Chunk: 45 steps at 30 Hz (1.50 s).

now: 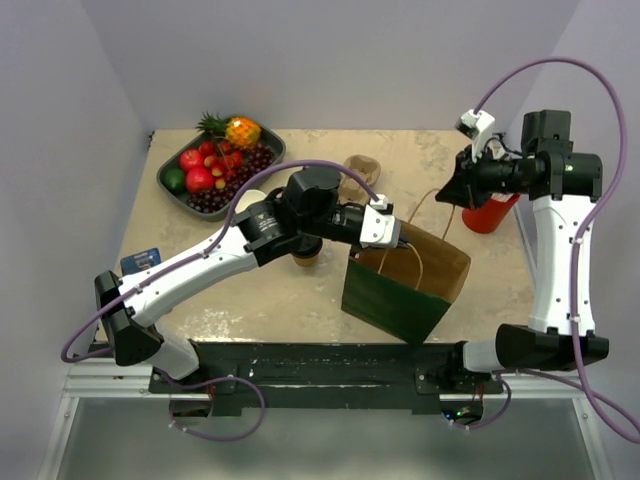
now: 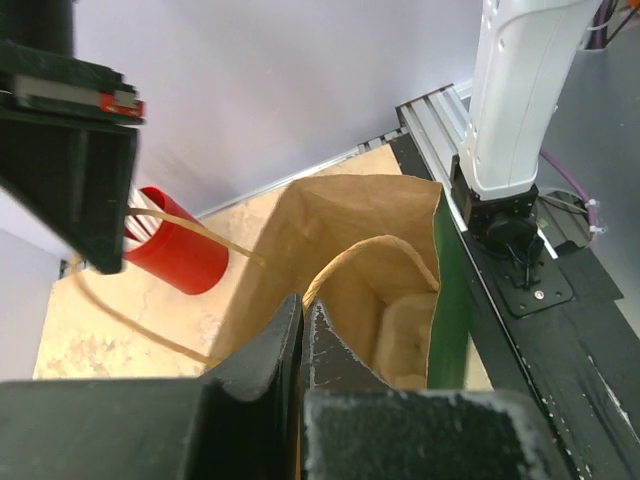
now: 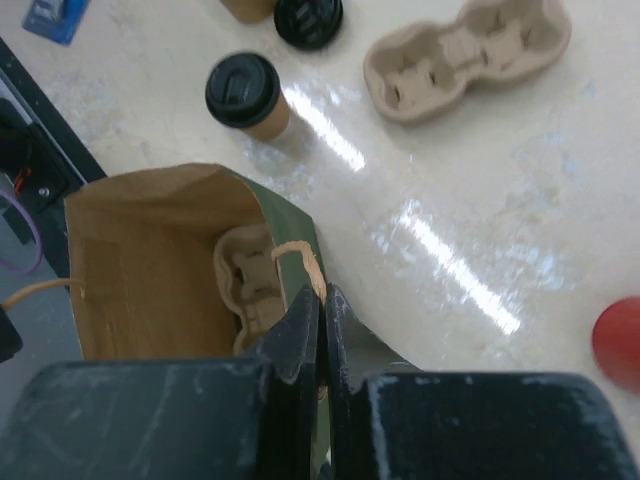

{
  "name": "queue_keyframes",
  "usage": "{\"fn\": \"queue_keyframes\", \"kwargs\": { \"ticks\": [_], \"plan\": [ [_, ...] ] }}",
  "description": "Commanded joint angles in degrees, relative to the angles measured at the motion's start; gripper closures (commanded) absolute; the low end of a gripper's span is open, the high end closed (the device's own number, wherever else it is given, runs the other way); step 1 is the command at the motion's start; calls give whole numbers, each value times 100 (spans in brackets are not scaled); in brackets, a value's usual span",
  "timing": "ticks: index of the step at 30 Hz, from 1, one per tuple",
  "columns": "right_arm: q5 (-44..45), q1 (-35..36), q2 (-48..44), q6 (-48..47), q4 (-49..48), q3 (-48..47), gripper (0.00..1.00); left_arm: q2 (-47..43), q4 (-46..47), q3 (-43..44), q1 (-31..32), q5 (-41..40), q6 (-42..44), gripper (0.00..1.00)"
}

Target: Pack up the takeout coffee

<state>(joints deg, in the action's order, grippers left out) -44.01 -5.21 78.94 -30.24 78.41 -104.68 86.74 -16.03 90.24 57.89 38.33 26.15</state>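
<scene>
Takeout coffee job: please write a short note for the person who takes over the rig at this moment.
Left hand: shut on one bag handle. Right hand: shut on the other handle.
Done: green paper bag held open on the table, one pulp carrier inside, no cup seen in it.
One lidded cup stands outside the bag; a second cup, cut off, beside a black lid. Spare carrier empty on the table.
Left: cups into the bag.

The bag [image 1: 405,285] stands open upward, but a carrier [image 3: 250,280] fills part of its bottom. The left arm [image 1: 300,215] hangs over the cup [image 3: 247,95] and blocks it from above. Between the empty carrier [image 3: 465,55] and the red cup [image 1: 490,213] the table [image 1: 300,300] is free.
</scene>
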Motion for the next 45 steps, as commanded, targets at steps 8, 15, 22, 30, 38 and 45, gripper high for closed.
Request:
{"fn": "queue_keyframes", "kwargs": {
  "ticks": [8, 15, 22, 30, 38, 45],
  "plan": [
    [-715, 12, 482, 878, -624, -2275, 100, 62, -41, 1338, -111, -361, 320, 100],
    [-424, 12, 711, 1222, -1178, -2838, 100, 256, 179, 1707, -111, -668, 522, 100],
    [-407, 12, 728, 1415, -1530, -2830, 100, 317, 223, 1857, -129, -783, 584, 100],
    [-556, 12, 693, 1512, -1654, -2469, 100, 352, 294, 1787, -155, -783, 382, 100],
    [-530, 12, 579, 1223, -1619, -1699, 90, 353, 285, 1559, -155, -888, 347, 93],
    [-721, 3, 385, 450, -1031, -324, 1, -288, 425, -583, -243, -616, 637, 22]
  ]
}}
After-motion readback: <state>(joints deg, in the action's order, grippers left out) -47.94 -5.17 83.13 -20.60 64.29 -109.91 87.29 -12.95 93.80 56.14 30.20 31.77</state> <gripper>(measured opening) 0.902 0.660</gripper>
